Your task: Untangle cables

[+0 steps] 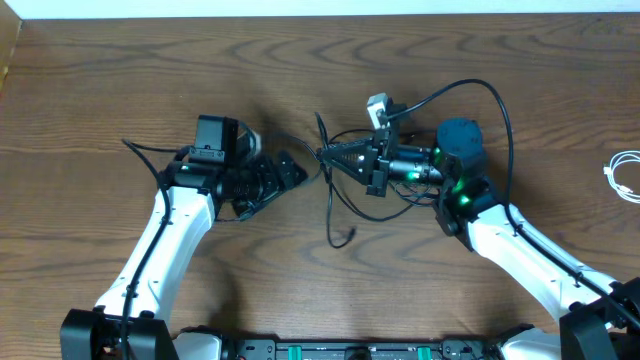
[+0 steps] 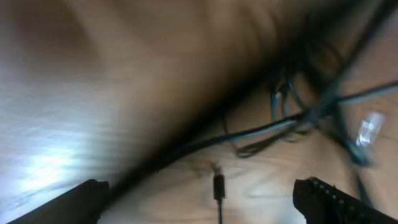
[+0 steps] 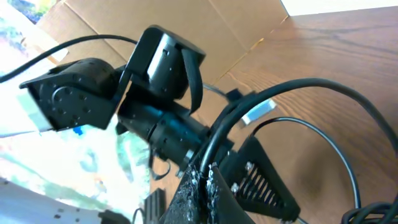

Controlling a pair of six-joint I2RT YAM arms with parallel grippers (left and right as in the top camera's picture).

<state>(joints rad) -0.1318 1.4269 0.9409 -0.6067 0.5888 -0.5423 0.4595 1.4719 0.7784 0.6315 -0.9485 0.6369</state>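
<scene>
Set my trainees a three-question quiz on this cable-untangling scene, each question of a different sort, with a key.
1. True or false: the right gripper is shut on the black cables.
2. Where does the white cable lie?
A. between the left gripper's fingers
B. at the far right of the table, apart from the tangle
C. wound round the black cables
3. Fill in the blank: the left gripper has its fingers ____.

Key: 1 true; 2 B; 3 open.
</scene>
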